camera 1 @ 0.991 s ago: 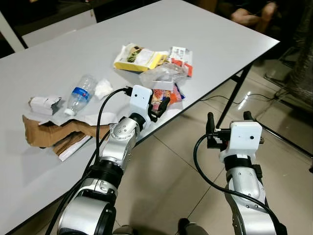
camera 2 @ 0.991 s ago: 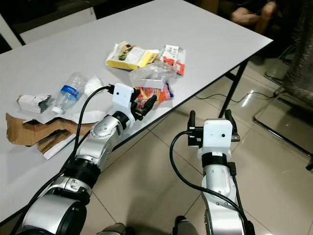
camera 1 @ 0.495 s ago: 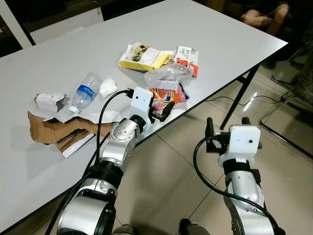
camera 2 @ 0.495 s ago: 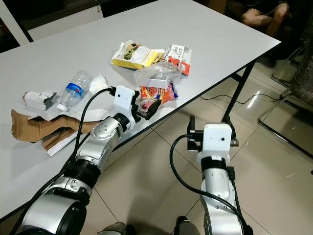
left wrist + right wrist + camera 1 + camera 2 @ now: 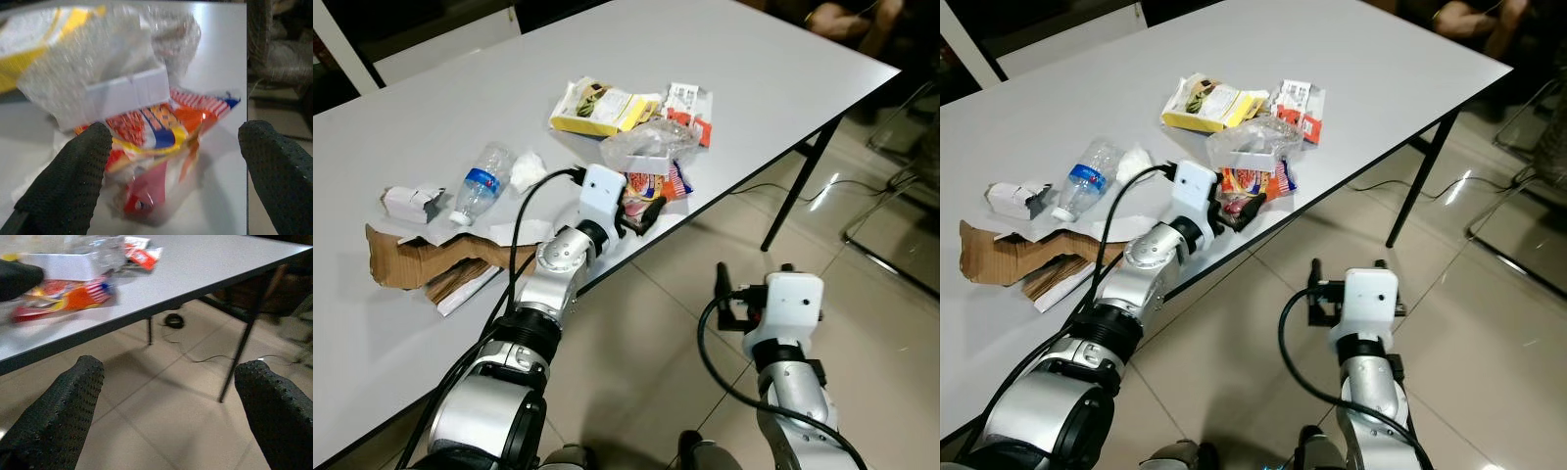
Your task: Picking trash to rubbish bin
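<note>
**Left gripper advanced onto snack wrapper**

Your left gripper (image 5: 641, 211) has moved forward, fingers apart, straddling the red snack wrapper (image 5: 161, 142) at the table (image 5: 783, 69) edge; a clear bag (image 5: 646, 145) overlies it; right gripper (image 5: 166, 396) hangs spread above floor.

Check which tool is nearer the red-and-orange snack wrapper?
Left. The left tool is open right at the snack wrapper on the table; the right tool is open, off the table over the floor.

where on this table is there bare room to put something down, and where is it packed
Bare: the far half of the white table behind the yellow packet, and the near strip this side of the torn cardboard. Packed: the edge where the left gripper, jaws open, reaches the colourful snack wrapper under the clear plastic bag, and around the water bottle.
</note>
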Robot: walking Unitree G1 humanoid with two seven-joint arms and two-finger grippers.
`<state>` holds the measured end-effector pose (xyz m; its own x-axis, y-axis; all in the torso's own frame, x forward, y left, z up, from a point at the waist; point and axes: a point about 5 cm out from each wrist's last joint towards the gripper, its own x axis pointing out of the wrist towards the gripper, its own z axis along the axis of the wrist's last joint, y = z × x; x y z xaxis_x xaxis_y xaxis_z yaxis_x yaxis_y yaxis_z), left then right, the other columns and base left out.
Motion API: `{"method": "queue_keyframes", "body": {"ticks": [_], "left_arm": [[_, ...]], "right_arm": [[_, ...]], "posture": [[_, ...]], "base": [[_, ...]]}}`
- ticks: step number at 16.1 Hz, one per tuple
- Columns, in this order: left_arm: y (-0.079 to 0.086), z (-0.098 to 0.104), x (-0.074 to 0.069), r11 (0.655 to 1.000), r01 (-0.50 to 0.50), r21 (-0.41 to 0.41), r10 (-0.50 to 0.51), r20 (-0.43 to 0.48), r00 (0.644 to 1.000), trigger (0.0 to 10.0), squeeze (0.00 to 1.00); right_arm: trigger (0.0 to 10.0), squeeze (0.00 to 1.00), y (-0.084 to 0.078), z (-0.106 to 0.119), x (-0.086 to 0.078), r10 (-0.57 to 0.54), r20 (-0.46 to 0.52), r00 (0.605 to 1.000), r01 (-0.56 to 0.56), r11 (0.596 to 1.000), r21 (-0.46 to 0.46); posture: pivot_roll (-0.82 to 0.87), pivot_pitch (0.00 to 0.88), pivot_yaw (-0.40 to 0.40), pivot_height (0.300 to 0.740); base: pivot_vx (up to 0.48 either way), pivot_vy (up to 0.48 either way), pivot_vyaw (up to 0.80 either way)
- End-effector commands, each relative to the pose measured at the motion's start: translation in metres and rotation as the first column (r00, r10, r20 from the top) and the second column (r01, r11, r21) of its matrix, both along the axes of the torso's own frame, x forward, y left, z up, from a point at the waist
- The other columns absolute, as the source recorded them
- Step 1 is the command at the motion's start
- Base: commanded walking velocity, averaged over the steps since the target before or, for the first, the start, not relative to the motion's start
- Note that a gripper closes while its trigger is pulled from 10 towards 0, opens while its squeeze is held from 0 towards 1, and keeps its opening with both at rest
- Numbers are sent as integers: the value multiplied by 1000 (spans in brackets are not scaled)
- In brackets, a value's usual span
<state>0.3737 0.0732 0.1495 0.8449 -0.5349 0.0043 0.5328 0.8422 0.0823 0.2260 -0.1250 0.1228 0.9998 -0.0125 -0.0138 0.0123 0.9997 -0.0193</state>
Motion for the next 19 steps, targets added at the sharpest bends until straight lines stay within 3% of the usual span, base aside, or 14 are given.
{"method": "queue_keyframes", "body": {"ticks": [1, 3, 4, 13, 19], "left_arm": [[-2, 2, 1, 999, 20, 29, -20, 8, 1000, 10000, 1000], [-3, 2, 2, 999, 25, 42, -26, 9, 1000, 10000, 973], [-3, 2, 3, 998, 25, 61, -25, 10, 1000, 10000, 0], [-11, -8, 2, 981, 63, 182, -66, 11, 998, 10000, 0], [-3, -9, 8, 973, -23, 232, 19, 23, 1000, 10000, 0]], "right_arm": [[10000, 0, 9, 6, -3, 40, 17, 999, -41, 998, 51], [10000, 0, 13, 8, -5, 73, 19, 997, -75, 994, 76], [10000, 0, 16, 8, -6, 103, 12, 995, -103, 990, 99], [10000, 0, 21, 8, -11, 159, 1, 987, -158, 983, 94], [10000, 0, 23, 9, -13, 164, -1, 987, -163, 983, 83]], "posture": [[65, 183, 94, 740], [62, 184, 95, 740], [61, 183, 96, 740], [45, 193, 98, 740], [40, 201, 100, 740]], "base": [[0, 0, 0], [0, 0, 0], [0, 0, 0], [0, 0, 0], [0, 0, 0]]}}
